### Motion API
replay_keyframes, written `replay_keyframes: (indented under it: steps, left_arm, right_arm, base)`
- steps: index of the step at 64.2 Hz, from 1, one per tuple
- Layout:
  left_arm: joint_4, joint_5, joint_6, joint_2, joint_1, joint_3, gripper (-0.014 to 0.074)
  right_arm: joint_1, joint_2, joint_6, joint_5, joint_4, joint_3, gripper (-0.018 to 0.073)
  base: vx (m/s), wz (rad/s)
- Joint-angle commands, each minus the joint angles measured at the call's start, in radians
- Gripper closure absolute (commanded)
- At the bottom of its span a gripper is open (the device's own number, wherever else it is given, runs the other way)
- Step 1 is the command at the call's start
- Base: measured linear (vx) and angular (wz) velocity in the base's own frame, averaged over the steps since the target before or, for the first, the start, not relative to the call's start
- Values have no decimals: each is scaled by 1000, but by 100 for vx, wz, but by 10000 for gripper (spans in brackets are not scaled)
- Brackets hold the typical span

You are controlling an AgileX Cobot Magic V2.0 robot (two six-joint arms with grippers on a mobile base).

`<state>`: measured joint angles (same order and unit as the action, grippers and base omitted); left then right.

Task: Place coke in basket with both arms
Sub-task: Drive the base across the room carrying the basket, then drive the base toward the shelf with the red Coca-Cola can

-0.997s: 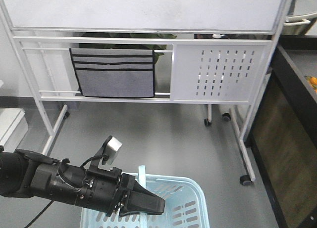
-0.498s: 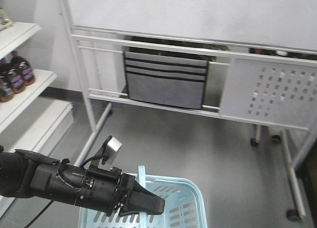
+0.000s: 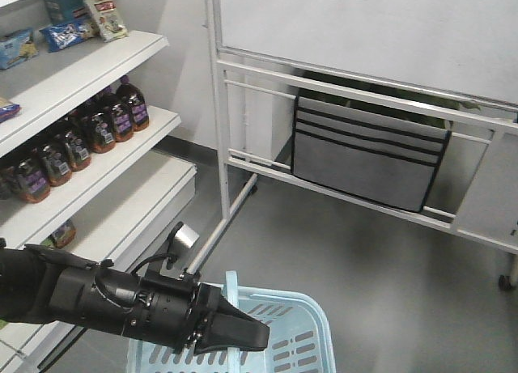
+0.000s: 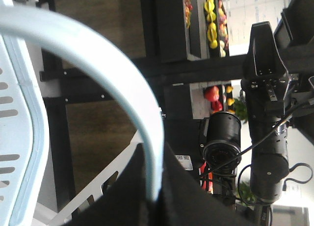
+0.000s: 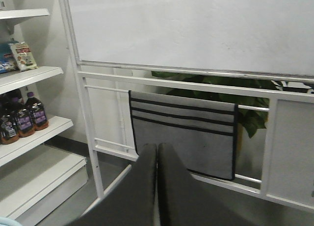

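The left fingers (image 3: 241, 334), at the bottom of the front view, are clenched on the handle (image 4: 122, 74) of the light blue basket (image 3: 279, 293), which hangs low at bottom centre. The right fingers (image 5: 145, 187) are pressed together on nothing and point toward the whiteboard (image 5: 196, 25). No coke shows in any view (the dark bottles (image 3: 99, 129) on the shelf (image 3: 105, 169) at the left are not it), so the step in hand looks like carrying the basket along while searching the shelves. To do it well, I would hold the handle firmly, with the basket level and clear of the shelf edge. I would scan the rows for a red can, then part the right fingers before reaching and approach the can from its side.
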<state>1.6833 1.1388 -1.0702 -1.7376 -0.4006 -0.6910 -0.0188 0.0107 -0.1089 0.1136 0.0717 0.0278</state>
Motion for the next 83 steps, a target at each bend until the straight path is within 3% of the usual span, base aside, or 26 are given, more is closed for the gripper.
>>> replay_keyframes:
  steps: [1,83]
  left_arm:
    - [102,100,-2,51,-4,-13,602]
    - [102,100,-2,51,-4,-13,602]
  right_arm:
    - [5,13,6,-72,5,8,569]
    - [5,13,6,-72,5,8,569]
  base:
    - [13,41]
    - [11,39]
